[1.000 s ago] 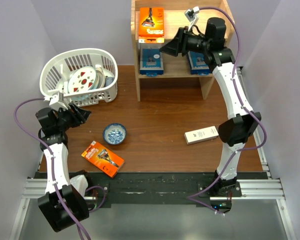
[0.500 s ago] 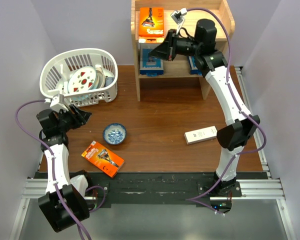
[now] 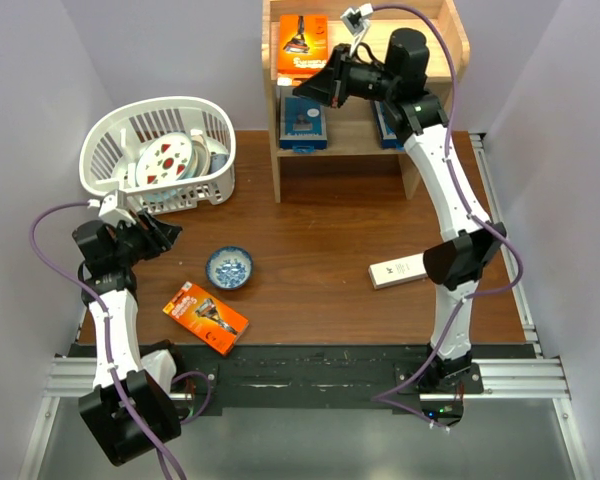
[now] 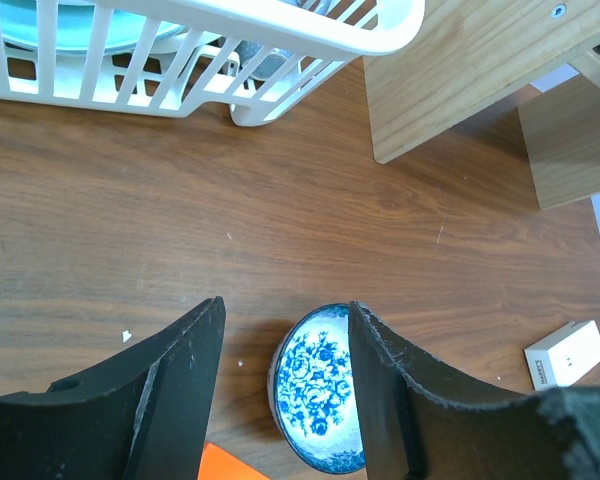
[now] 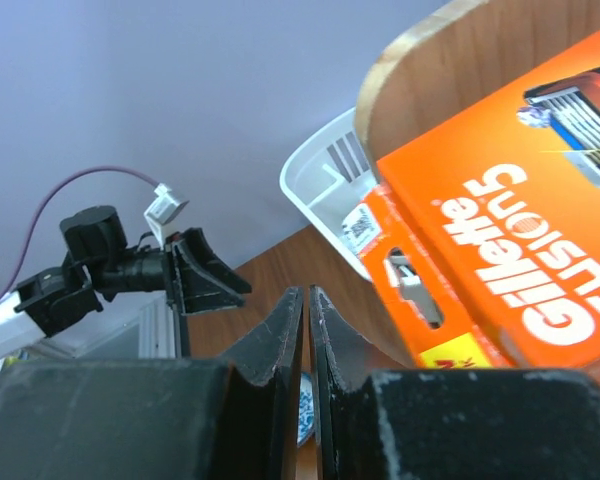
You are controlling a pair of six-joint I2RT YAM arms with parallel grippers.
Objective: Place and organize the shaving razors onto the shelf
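Observation:
The pine shelf [image 3: 452, 45] stands at the table's back. An orange razor pack [image 3: 303, 45] lies on its top tier. Two blue packs [image 3: 303, 122] [image 3: 388, 125] lie on the lower tier. Another orange pack [image 3: 205, 317] lies on the table at front left. My right gripper [image 3: 302, 88] is shut and empty, just below the top orange pack, which fills the right of the right wrist view [image 5: 510, 240]. My left gripper [image 3: 170, 232] is open and empty, low over the table; its wrist view [image 4: 285, 330] shows the bowl between its fingers.
A white slotted basket [image 3: 160, 155] with dishes stands at back left. A blue patterned bowl [image 3: 229, 268] sits left of centre. A white box [image 3: 402, 270] lies at right. In the left wrist view the basket [image 4: 180, 40] and shelf side panel [image 4: 460, 70] show ahead.
My right gripper has swung left along the shelf front, from the right blue pack to just under the top orange pack. My left arm has barely moved.

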